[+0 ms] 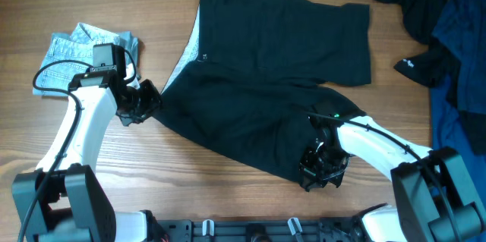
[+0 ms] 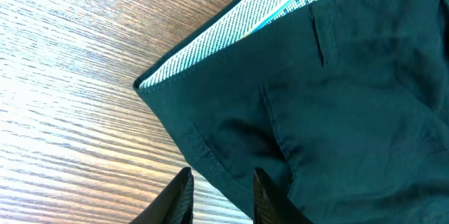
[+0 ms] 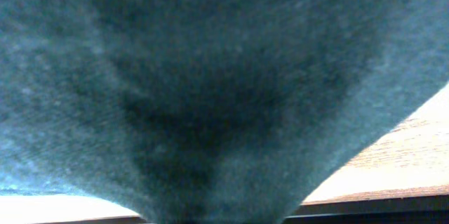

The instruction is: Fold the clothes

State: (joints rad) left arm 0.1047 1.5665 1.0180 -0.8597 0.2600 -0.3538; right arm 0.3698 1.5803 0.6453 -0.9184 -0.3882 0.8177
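The clothes are black shorts (image 1: 266, 67) spread flat mid-table, with the waistband at the left showing its pale lining (image 1: 194, 41). My left gripper (image 1: 148, 99) sits at the waistband's near corner. In the left wrist view it is open (image 2: 223, 173), its fingers a little apart with the shorts' edge (image 2: 337, 112) just in front of the gap and the lining (image 2: 238, 31) beyond. My right gripper (image 1: 319, 168) is at the hem of the near leg. Dark fabric (image 3: 210, 76) fills the right wrist view, bunches toward the jaws and hides the fingers.
A small light-blue denim garment (image 1: 83, 52) lies behind the left arm. A heap of black and deep-blue garments (image 1: 440, 29) occupies the far right. Bare wooden table (image 1: 228, 189) shows in front of the shorts, and its front edge (image 3: 393, 199) lies close to the right gripper.
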